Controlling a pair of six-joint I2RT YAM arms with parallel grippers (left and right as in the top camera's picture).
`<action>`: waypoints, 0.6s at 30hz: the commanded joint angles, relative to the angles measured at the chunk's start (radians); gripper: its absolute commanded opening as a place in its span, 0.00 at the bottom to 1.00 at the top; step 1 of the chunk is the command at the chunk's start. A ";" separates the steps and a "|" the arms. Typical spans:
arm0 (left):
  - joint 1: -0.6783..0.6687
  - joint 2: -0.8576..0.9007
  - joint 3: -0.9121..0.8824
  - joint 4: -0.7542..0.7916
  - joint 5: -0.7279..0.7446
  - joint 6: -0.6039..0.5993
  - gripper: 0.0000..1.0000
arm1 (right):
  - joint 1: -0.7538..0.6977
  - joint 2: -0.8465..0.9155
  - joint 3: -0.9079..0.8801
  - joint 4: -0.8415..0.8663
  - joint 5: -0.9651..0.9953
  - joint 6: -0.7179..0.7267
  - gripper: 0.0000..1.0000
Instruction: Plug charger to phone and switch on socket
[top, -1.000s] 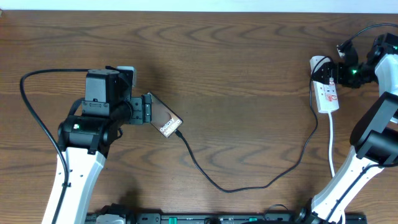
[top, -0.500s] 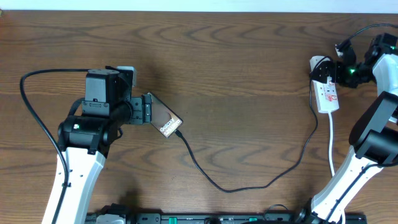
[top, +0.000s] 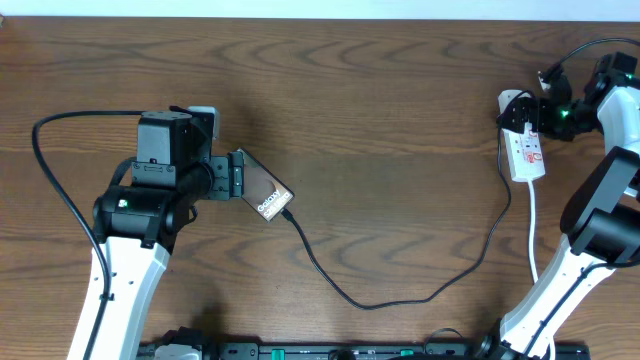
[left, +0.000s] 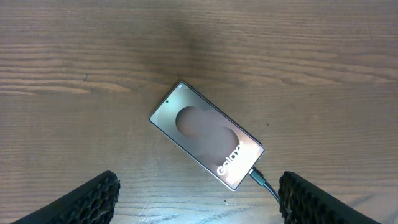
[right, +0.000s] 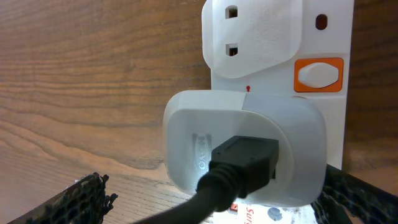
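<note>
The phone (left: 206, 134) lies screen-up and diagonal on the wood, also visible in the overhead view (top: 264, 193). The charger cable's plug tip (left: 260, 179) sits in the phone's lower edge. The black cable (top: 370, 304) loops across the table to the white socket (top: 527, 152) at the far right. My left gripper (left: 199, 208) hovers open high above the phone and touches nothing. My right gripper (right: 211, 208) is open, its fingers either side of the white adapter (right: 245, 134) that carries the black cable plug. The socket's orange-framed switch (right: 318, 73) lies just beyond.
The socket's white cord (top: 532, 235) runs toward the near edge beside my right arm. A black lead (top: 45, 175) curves round my left arm. An unused outlet (right: 249, 31) sits past the adapter.
My right wrist has edged slightly further along the socket's end. The left arm, the phone and the cable have not moved.
</note>
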 joint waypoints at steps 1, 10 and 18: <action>-0.003 -0.003 0.009 0.000 -0.013 0.021 0.83 | 0.030 0.009 0.021 -0.037 0.004 0.021 0.99; -0.003 -0.003 0.009 0.000 -0.013 0.021 0.83 | 0.026 0.009 0.079 -0.062 0.013 0.017 0.99; -0.003 -0.003 0.009 0.000 -0.013 0.021 0.83 | 0.031 0.009 0.077 -0.069 0.012 0.018 0.99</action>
